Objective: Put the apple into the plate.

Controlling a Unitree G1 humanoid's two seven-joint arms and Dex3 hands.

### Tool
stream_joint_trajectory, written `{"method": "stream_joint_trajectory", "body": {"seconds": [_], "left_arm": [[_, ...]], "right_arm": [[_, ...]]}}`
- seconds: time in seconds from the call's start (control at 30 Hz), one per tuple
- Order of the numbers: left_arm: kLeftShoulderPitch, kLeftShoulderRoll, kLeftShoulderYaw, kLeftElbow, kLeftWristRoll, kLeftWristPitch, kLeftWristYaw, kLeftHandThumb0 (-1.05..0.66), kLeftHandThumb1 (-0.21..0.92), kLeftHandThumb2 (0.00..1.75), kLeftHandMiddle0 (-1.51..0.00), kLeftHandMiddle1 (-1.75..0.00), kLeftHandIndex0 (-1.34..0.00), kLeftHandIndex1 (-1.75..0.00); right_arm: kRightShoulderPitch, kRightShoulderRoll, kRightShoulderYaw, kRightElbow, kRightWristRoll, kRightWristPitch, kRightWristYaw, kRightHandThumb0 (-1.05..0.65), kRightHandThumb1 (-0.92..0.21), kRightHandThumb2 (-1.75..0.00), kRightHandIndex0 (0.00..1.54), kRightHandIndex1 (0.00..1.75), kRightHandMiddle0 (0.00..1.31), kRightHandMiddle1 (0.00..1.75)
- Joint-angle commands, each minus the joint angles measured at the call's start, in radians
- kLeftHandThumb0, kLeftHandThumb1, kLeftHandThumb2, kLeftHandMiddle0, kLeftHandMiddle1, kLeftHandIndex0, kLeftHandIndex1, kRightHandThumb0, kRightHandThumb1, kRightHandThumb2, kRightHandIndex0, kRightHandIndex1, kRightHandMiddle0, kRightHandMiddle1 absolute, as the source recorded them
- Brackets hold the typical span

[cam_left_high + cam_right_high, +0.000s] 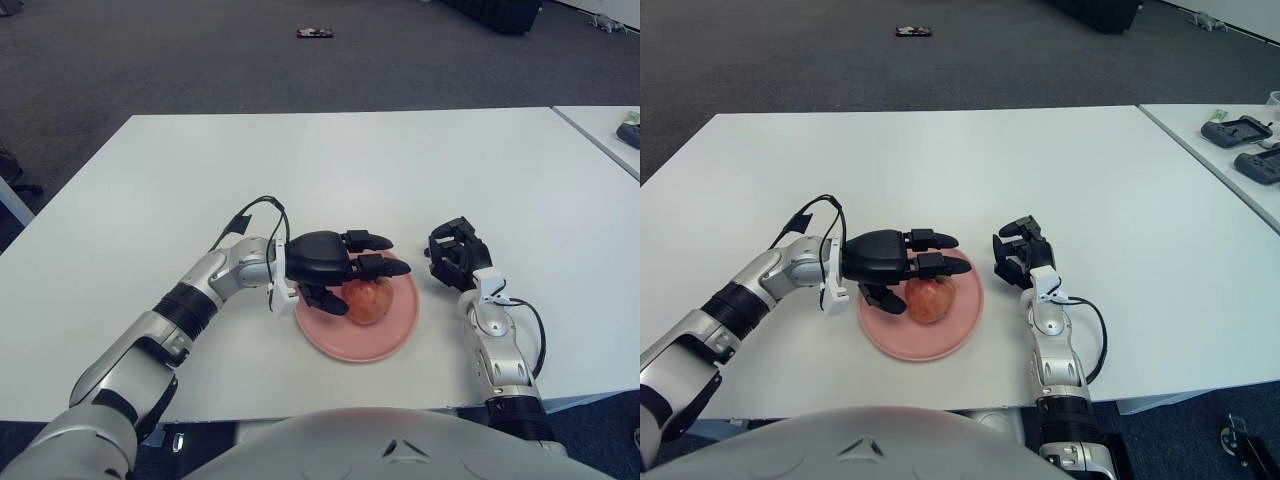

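Note:
A red apple (pixel 368 300) sits in the pink plate (pixel 392 332) near the table's front edge. My left hand (pixel 352 270) hovers just over the apple's left and top side, fingers spread and straightened, not gripping it. The thumb hangs beside the apple's left flank. My right hand (pixel 453 253) shows to the right of the plate, its fingers curled and holding nothing.
The white table (pixel 340 170) stretches away behind the plate. A second table's corner with dark devices (pixel 1240 132) shows at the far right. A small dark object (pixel 314 33) lies on the grey carpet beyond.

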Motion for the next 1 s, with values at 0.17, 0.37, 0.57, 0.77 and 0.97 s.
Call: {"method": "stream_joint_trajectory", "body": {"seconds": [0.17, 0.37, 0.57, 0.77, 0.97], "left_arm": [[0.010, -0.008, 0.021, 0.009, -0.070, -0.003, -0.002, -1.05, 0.92, 1.13, 0.00, 0.00, 0.00, 0.00], [0.017, -0.013, 0.021, 0.029, -0.175, 0.014, -0.042, -1.05, 0.92, 1.09, 0.00, 0.00, 0.00, 0.00], [0.012, -0.015, 0.048, 0.059, -0.251, 0.007, -0.046, -1.04, 0.92, 1.05, 0.00, 0.00, 0.00, 0.00], [0.015, -0.011, 0.114, 0.091, -0.324, 0.031, -0.042, -1.03, 0.92, 1.06, 0.00, 0.00, 0.00, 0.00], [0.041, -0.019, 0.216, 0.182, -0.465, 0.052, -0.042, -1.00, 0.92, 1.11, 0.00, 0.00, 0.00, 0.00]], "right_arm": [[0.023, -0.008, 0.012, -0.016, -0.043, 0.070, -0.021, -0.37, -0.76, -0.76, 0.45, 1.39, 0.28, 1.75], [0.025, -0.004, 0.013, -0.027, -0.044, 0.078, -0.026, -0.37, -0.75, -0.77, 0.45, 1.39, 0.29, 1.75], [0.030, 0.000, 0.011, -0.039, -0.032, 0.083, -0.020, -0.37, -0.72, -0.81, 0.44, 1.40, 0.31, 1.75], [0.034, -0.003, 0.013, -0.042, -0.037, 0.077, -0.021, -0.37, -0.73, -0.80, 0.41, 1.39, 0.30, 1.75], [0.030, -0.005, 0.010, -0.021, -0.018, 0.037, -0.004, -0.37, -0.73, -0.80, 0.44, 1.37, 0.30, 1.75]]}}
